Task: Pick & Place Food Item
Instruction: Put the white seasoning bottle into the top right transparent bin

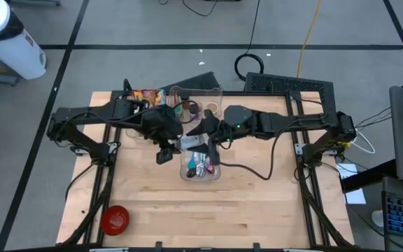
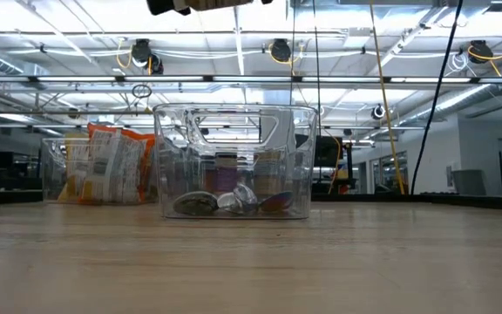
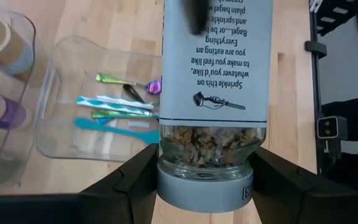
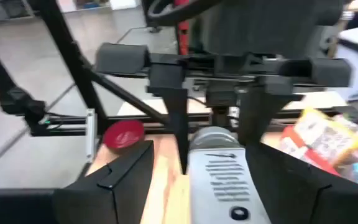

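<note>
Two grippers meet over the middle of the table [image 1: 257, 203], above a clear bin [image 1: 200, 170] of colourful spoons. My left gripper [image 3: 204, 180] is clamped on a seasoning jar [image 3: 215, 93], grey-labelled, grey-lidded, with brown flakes showing through the glass. My right gripper [image 4: 213, 180] straddles it, fingers apart. Snack bags [image 2: 107, 166] sit by the far edge, a red bowl [image 1: 115, 219] near the front left corner.

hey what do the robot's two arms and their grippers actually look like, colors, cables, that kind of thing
Both arms are black, built of slim jointed segments on black frame mounts at the table's sides. The left gripper and right gripper each have two flat, dark, wedge-shaped fingers. A black cable loops from the right arm across the table. A small green light glows on the right arm.
</note>
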Robot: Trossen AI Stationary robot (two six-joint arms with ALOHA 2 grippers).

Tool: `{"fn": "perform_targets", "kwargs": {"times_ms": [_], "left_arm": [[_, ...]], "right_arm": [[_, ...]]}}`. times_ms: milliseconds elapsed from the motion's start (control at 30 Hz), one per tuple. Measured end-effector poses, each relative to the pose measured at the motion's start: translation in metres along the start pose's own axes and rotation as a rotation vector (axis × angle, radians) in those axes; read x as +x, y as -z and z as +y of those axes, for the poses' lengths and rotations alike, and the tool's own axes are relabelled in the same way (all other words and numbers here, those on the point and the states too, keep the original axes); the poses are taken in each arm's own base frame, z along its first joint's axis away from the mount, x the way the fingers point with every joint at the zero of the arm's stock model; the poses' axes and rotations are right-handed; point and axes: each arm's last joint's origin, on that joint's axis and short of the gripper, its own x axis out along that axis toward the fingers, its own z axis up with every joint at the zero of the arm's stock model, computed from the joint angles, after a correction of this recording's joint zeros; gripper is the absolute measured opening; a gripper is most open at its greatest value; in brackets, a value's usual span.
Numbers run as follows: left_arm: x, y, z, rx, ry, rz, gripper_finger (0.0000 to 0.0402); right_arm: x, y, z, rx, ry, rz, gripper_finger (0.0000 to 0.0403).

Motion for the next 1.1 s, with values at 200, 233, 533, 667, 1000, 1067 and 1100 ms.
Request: {"fn": "perform_targets", "kwargs": {"times_ms": [200, 233, 533, 667, 1000, 1067, 1100], "left_arm": [[0.000, 0.000, 0.000, -0.007, 0.001, -0.002, 0.0209], [-0.001, 0.000, -0.001, -0.005, 0.003, -0.003, 0.0209], [-0.001, 0.000, -0.001, -0.006, -0.002, -0.003, 0.0209], [-0.001, 0.000, -0.001, -0.006, -0.005, -0.005, 0.0209], [-0.001, 0.000, 0.000, 0.004, -0.006, -0.005, 0.0209], [-0.001, 0.000, 0.000, 0.003, -0.006, -0.004, 0.0209], [-0.001, 0.000, 0.000, 0.004, -0.006, -0.004, 0.0209]], "right_arm": [[0.005, 0.011, -0.004, -0.013, 0.061, 0.073, 0.0271], [0.005, 0.011, -0.005, -0.019, 0.075, 0.078, 0.0274], [0.005, 0.021, -0.012, -0.014, 0.092, 0.136, 0.0269], [0.004, 0.020, -0.012, -0.011, 0.089, 0.132, 0.0259], [0.005, 0.020, -0.012, -0.018, 0.080, 0.124, 0.0191], [0.005, 0.019, -0.011, -0.017, 0.072, 0.124, 0.0191], [0.005, 0.020, -0.011, -0.019, 0.068, 0.124, 0.0191]]}}
